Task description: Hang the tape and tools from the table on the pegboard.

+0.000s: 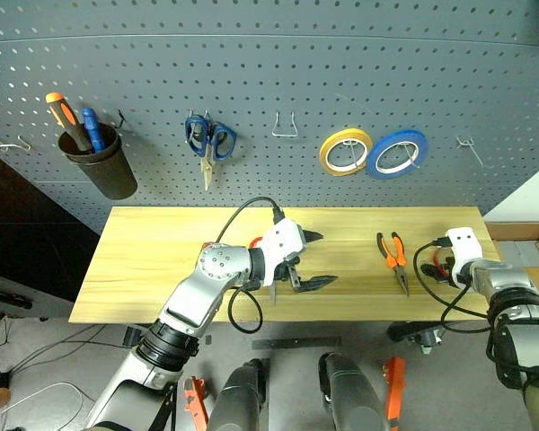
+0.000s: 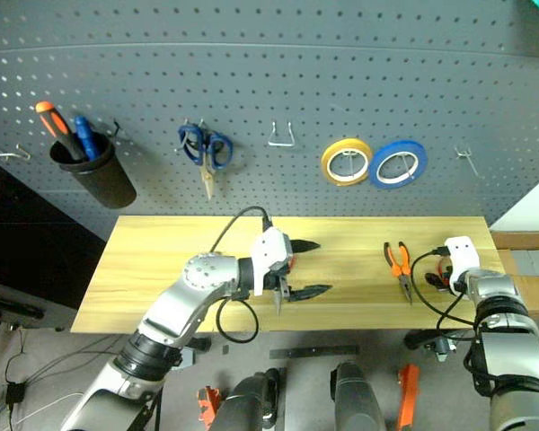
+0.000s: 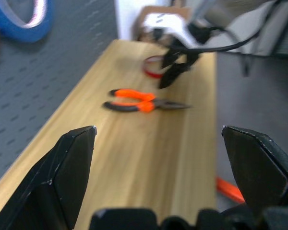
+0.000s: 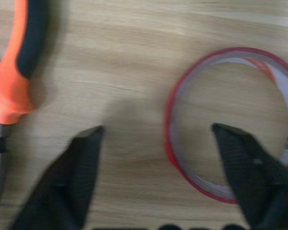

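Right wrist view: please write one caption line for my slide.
Right gripper open above the table, one finger over the flat red tape roll, orange-and-black pliers alongside.

Room around the pliers (image 1: 393, 256)
Bare table (image 1: 153, 251) planks lie left of the pliers, up to the left gripper (image 1: 310, 260) hovering mid-table with jaws spread; just right of the pliers, the right gripper (image 4: 156, 139) straddles the red tape roll (image 4: 233, 120) rim

Both eye views look forward and down from the robot's head onto the table (image 1: 162, 269) and the pegboard (image 1: 341, 72) behind it. The left wrist view faces along the table toward the pliers (image 3: 144, 101). The right wrist view sits close above the table, sharing those pliers.
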### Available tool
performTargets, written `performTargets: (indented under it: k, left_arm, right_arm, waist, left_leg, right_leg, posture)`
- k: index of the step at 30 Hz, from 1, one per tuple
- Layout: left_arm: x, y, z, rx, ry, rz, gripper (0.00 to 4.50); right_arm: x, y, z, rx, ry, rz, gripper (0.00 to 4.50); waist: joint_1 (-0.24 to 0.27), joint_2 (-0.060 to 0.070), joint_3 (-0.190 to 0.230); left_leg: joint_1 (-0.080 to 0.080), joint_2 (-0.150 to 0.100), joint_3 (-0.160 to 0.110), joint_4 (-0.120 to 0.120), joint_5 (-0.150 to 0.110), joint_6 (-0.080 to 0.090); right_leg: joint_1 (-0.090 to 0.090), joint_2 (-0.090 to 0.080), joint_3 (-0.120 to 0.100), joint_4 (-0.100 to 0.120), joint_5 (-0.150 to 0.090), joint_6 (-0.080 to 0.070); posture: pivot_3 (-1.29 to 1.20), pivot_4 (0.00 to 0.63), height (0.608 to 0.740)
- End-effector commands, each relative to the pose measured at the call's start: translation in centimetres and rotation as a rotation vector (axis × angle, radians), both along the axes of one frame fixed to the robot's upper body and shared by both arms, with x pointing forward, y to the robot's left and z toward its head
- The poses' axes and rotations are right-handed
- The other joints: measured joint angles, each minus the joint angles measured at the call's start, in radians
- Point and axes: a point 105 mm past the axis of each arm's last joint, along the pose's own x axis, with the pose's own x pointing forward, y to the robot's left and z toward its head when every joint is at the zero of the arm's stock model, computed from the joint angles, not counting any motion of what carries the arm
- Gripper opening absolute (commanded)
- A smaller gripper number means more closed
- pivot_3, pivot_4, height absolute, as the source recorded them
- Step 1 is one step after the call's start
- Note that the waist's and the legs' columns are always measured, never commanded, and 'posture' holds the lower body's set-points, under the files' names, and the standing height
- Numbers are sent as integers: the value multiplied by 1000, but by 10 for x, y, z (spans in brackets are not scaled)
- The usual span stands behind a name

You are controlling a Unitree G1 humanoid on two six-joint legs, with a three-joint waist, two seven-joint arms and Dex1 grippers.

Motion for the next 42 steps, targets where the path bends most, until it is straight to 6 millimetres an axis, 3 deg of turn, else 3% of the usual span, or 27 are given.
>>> performTargets:
  k: [1, 7, 11, 14, 17, 20, 23, 25, 27, 29, 32, 35, 42]
  left_arm:
    - [-12, -7, 13, -26, -44, -84, 4500]
    - [-16, -5, 19, -53, -34, -106, 4500]
    - [-17, -6, 21, -66, -40, -116, 4500]
    - [-17, -10, 26, -96, -36, -126, 4500]
    - [-20, -16, 31, -109, -33, -157, 4500]
    - [-20, -22, 37, -123, -48, -174, 4500]
    - [-18, -31, 52, -176, -70, -180, 4500]
    - [-16, -34, 57, -197, -81, -179, 4500]
    - [-14, -39, 66, -227, -90, -184, 4500]
    - [-13, -43, 71, -242, -92, -196, 4500]
    - [-11, -47, 79, -259, -105, -204, 4500]
    - [-9, -51, 83, -269, -109, -209, 4500]
    - [-5, -57, 86, -277, -130, -212, 4500]
  right_arm:
    - [-13, -12, -8, -20, 70, -23, 2174]
    - [-19, -11, -17, -64, 125, 7, 77]
    - [-17, -12, -17, -104, 105, 25, 29]
    - [-14, -8, -9, -39, 59, 43, 29]
    - [-16, -16, 12, -19, -23, 72, 29]
    - [-26, -16, 46, -91, -152, 126, 29]
    - [-49, 6, 96, -221, -369, 161, 29]
    - [-63, 21, 109, -264, -427, 161, 29]
    - [-76, 54, 126, -262, -526, 170, 29]
    - [-82, 73, 144, -282, -623, 169, 29]
    - [-75, 82, 173, -300, -749, 131, 29]
    - [-60, 76, 193, -330, -824, 110, 29]
    - [-18, 44, 202, -355, -858, 80, 29]
  waist:
    - [2, 0, 0]
    - [5, -1, 0]
    - [5, -1, -1]
    - [5, -1, 0]
    - [6, 0, 1]
    - [6, 5, 3]
    - [4, 10, 6]
    - [-6, 9, 7]
    - [-9, 8, 8]
    - [-12, 8, 8]
    - [-16, 8, 11]
    - [-21, 6, 12]
    - [-21, 6, 12]
  left_leg:
    - [0, 0, 0, 0, 0, 0]
    - [0, -1, -1, 2, 0, 0]
    - [0, -1, -2, 2, 0, 0]
    - [0, -1, -1, 2, 0, 0]
    - [-1, -1, -2, 2, 0, 0]
    - [-8, -1, -3, 3, 0, 0]
    - [-14, -2, -4, 3, 0, 0]
    - [-15, -1, -5, 3, 0, 0]
    - [-14, -1, -5, 3, 0, 0]
    - [-13, 1, -6, 4, 0, 0]
    - [-13, 0, -5, 6, 1, 1]
    - [-14, -1, -4, 9, 2, 3]
    - [-15, -2, -4, 7, 2, 3]
  right_leg:
    - [0, 0, 0, 0, 0, 0]
    - [1, 0, 0, 0, 1, 2]
    - [1, 0, 0, 0, 1, 2]
    - [1, 0, 0, 0, 1, 3]
    - [1, 0, 0, -1, 0, 6]
    - [-7, -1, -1, 1, 1, 4]
    - [-12, -2, -2, 2, 2, 4]
    - [-13, -2, -1, 3, 1, 5]
    - [-13, -1, -1, 2, -1, 9]
    - [-13, 0, -1, 2, -1, 10]
    - [-13, 0, 1, 2, 2, 13]
    - [-12, -1, 2, 0, 5, 15]
    - [-13, -2, 1, -1, 5, 14]
  posture:
    - [-99, 294, 740]
    - [-94, 276, 740]
    - [-115, 271, 740]
    - [-136, 284, 740]
    - [-153, 302, 740]
    - [-162, 310, 740]
    - [-187, 317, 740]
    - [-203, 321, 740]
    - [-230, 325, 740]
    - [-239, 326, 740]
    - [-252, 328, 740]
    - [-254, 323, 740]
    - [-233, 302, 740]
